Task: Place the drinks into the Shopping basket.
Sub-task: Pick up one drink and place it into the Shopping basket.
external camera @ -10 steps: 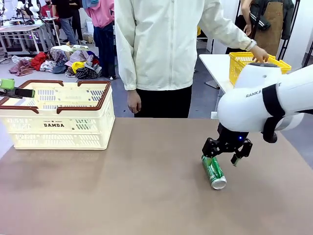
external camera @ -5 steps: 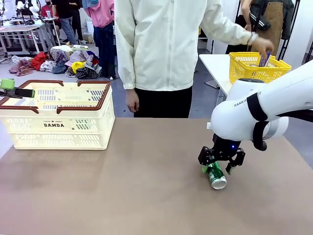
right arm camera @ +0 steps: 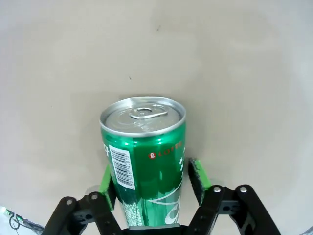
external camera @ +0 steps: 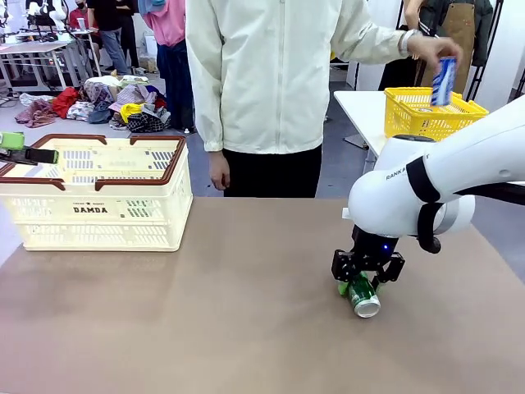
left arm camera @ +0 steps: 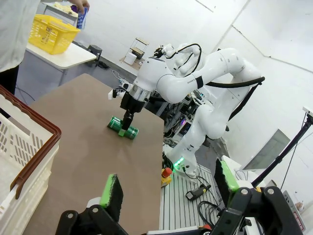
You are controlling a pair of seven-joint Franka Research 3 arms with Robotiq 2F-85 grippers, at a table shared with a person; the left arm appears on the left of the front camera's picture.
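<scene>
Green can [right arm camera: 144, 147] lies on its side on tan table [right arm camera: 234, 63], silver pull-tab top pointing away from the wrist, barcode visible. Right gripper [right arm camera: 149, 171] straddles it: one green pad [right arm camera: 199, 175] just beside the can, the other apparently touching it.

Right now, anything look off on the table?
The green can lies on its side on the table, silver top toward the robot, not upright. The right gripper straddles it, a pad on each side; whether it is clamped is unclear. No spill or dent shows.
</scene>
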